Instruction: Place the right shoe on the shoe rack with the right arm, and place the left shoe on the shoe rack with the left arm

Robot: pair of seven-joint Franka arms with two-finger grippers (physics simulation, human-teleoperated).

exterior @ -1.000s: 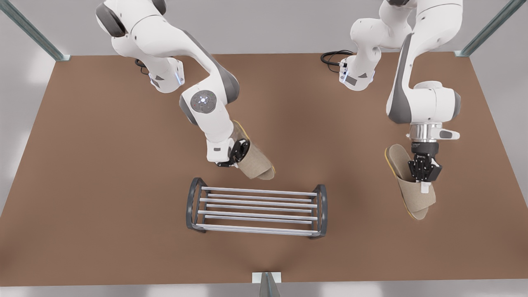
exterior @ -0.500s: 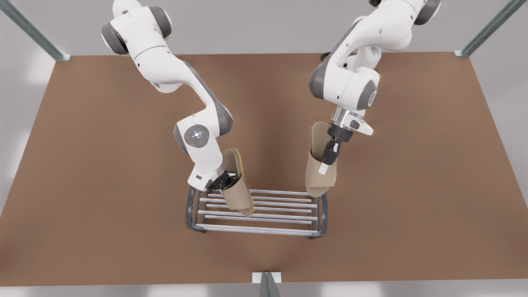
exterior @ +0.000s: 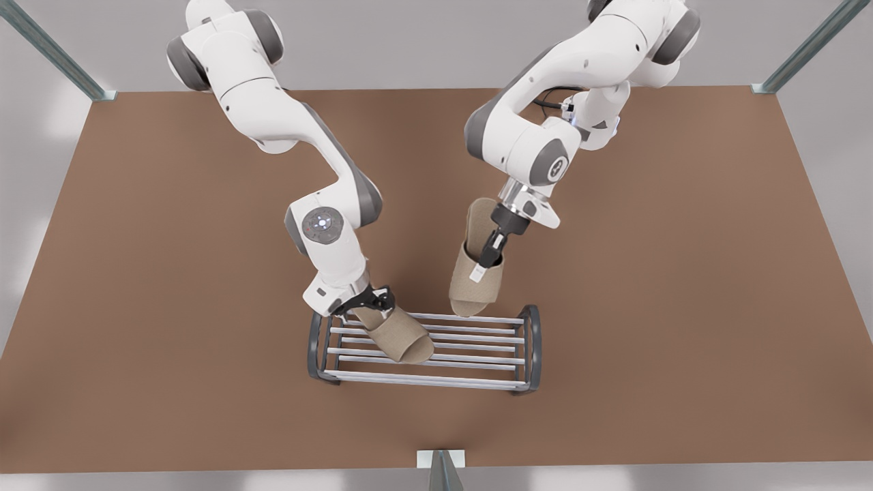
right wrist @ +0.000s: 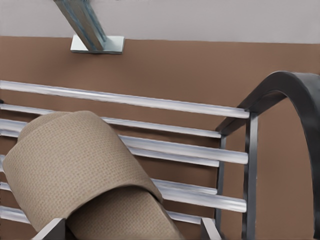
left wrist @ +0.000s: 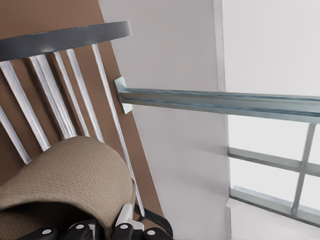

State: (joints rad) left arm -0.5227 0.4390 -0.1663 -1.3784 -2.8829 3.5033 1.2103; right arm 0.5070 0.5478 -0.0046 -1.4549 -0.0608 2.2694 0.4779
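The shoe rack [exterior: 327, 341] stands at the table's front middle, pale bars between dark arched ends. My left gripper [exterior: 372, 303], on the front view's left, has let go of the left shoe [exterior: 404, 343], a beige open-toe slipper. That shoe lies tilted over the rack's left half, toe toward the front. In the left wrist view the left shoe [left wrist: 65, 175] rests on the rack's bars [left wrist: 75, 95]. My right gripper [exterior: 485, 262] is shut on the right shoe [exterior: 470, 290], held toe-down just behind the rack's back bar. The right wrist view has this right shoe [right wrist: 80, 175] before the rack [right wrist: 175, 150].
The brown table [exterior: 682, 307] is bare around the rack. A metal post foot [exterior: 441, 460] sits at the front edge, right before the rack. Black cables [exterior: 552, 95] lie by the right arm's base. Frame posts [exterior: 805, 51] stand at the back corners.
The left gripper lowered and let go of the left shoe, which now lies flatter on the rack. The right arm carried the right shoe toward the front view's left, up to the rack's back edge.
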